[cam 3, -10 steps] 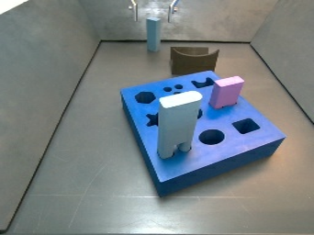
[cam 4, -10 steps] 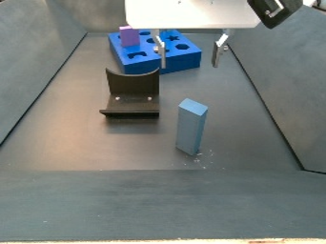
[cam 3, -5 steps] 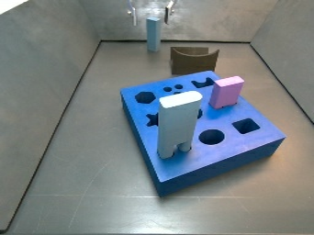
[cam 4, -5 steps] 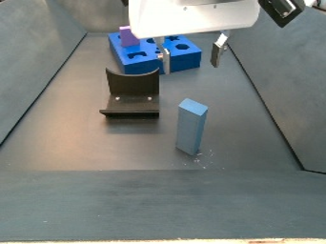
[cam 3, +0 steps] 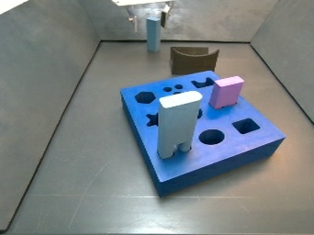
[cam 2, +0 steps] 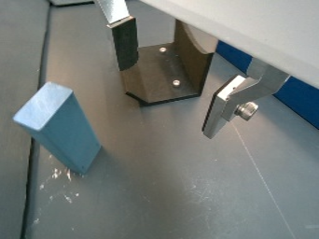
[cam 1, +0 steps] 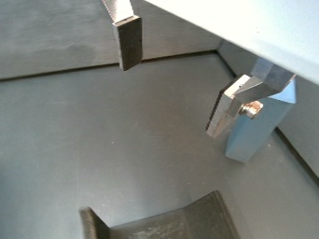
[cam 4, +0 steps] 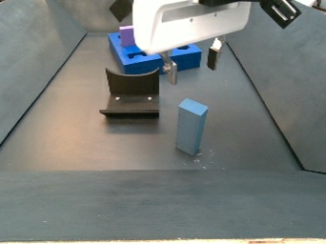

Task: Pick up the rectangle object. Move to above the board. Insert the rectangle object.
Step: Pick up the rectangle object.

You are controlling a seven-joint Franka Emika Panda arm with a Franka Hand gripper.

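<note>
The rectangle object [cam 4: 193, 126] is a slim light-blue bar standing upright on the grey floor; it also shows in a side view [cam 3: 152, 35] at the far end. The board [cam 3: 252, 138] is a thick deep-blue slab with cut-out holes. My gripper [cam 4: 189, 70] is open and empty and hangs above the floor between the board and the bar. In a wrist view my gripper [cam 1: 174, 98] has the bar [cam 1: 258, 135] just outside one finger [cam 1: 232, 105]. In a wrist view the bar [cam 2: 62, 126] stands off to the side of my gripper [cam 2: 170, 99].
The dark fixture [cam 4: 130, 93] stands on the floor between board and bar, and shows under the open fingers [cam 2: 169, 70]. A whitish notched block [cam 3: 178, 127] and a pink block [cam 3: 226, 91] stand in the board. Grey walls [cam 3: 55, 55] enclose the floor.
My gripper has moved a little away from the board toward the bar, still open. The bar, the board and the blocks have not moved.
</note>
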